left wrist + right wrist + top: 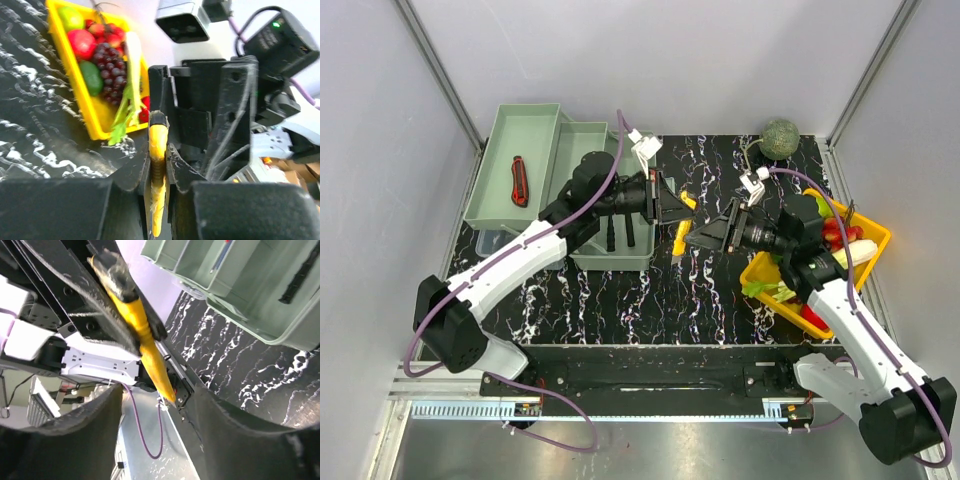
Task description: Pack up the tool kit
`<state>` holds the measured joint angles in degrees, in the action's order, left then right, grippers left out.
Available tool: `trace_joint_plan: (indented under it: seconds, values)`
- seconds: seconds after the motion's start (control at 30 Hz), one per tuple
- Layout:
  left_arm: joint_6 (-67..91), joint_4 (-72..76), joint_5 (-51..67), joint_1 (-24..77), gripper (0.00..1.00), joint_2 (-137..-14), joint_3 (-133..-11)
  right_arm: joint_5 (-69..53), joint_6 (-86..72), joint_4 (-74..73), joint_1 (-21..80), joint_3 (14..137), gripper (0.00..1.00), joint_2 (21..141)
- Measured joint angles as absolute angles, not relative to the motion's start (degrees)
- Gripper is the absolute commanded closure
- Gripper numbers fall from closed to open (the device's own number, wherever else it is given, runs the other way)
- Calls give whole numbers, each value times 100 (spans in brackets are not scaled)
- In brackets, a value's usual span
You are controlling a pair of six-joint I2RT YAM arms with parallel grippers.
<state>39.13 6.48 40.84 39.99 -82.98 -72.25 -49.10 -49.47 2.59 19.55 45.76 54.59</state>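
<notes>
The left fingers (pixel 127 177) are clamped shut on the yellow knife (pixel 158 150). They pinch its flat sides, and its dark-capped end pokes out beyond them. The right fingers (pixel 75 440) stand apart around the knife's other end. The right wrist view shows a gap on each side, so I judge that they carry none of its weight. The knife hangs in the air between the two arms, above the black marbled counter (pixel 650 300) and just right of the toolbox (pixel 610 258).

The toolbox lies open, with its fold-out trays spread toward the far left. A red tool (pixel 519 180) sits in the outermost tray, and black tools (pixel 620 232) lie in the deep main bin. The yellow fruit tray (pixel 873 240) is well apart, at the right edge.

The step in hand looks like a handover, with the knife passing to the left arm for packing. To do it well, the right fingers should back straight out to the right, across the knife's length, so neither pad brushes the handle and twists it. The left pinch is narrow and the handle looks smooth, so the knife could pivot. A firm squeeze and a slow swing are wise. Over the toolbox, the knife should be turned to lie along a compartment, lowered close to the floor of a bare spot, and only then let go.
</notes>
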Motion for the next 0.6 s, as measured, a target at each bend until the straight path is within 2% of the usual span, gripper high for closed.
trace_joint_plan:
  seconds: [0.03, 0.13, 0.27, 0.4, 0.6]
  values:
    - [3747, 322, 3892, 3999, 100, -8298, -7332, -4759, -4810, 34, 1957, 4630, 17, 5443]
    - [3238, -674, 3229, 3979, 100, -8298, -7752, -4372, -4578, -425, 1955, 4740, 9, 5382]
    - [2532, -2045, 2263, 3787, 100, -8298, -8573, -3903, -4261, -1017, 1957, 4941, 9, 5297]
    - [2080, -3000, 1253, 3127, 100, -8250, -9109, -3533, -4053, -1431, 1957, 5043, 9, 5258]
    - [1507, -4289, -1188, 1957, 100, -8191, -9636, -3203, -3887, -1959, 1957, 5046, 9, 5260]
